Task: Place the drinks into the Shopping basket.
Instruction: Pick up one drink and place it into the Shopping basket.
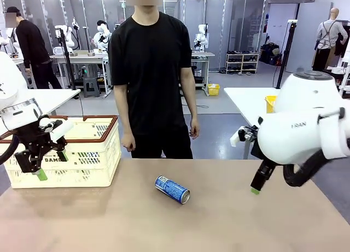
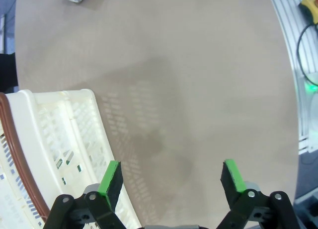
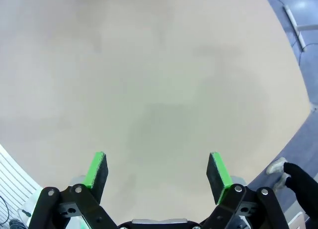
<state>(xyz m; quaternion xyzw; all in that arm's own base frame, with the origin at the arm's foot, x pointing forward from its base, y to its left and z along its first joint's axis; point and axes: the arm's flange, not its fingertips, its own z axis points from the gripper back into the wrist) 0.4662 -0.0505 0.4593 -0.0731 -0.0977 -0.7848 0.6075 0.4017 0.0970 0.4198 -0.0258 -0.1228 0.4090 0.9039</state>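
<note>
Well ahead of both spread, empty jaws lies the blue can (image 1: 172,189) on its side; a glancing touch could roll it away across the desk (image 1: 229,224).

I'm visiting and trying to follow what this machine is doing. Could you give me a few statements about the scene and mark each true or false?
1. A blue can lies on its side on the table. True.
2. The can is already inside the cream basket. False: it lies on the table, to the right of the basket.
3. The left gripper has its jaws open and holds nothing. True.
4. The right gripper is clamped on a can. False: its jaws stand open over bare table.
5. The person's hands hang at their sides, touching nothing. True.
</note>
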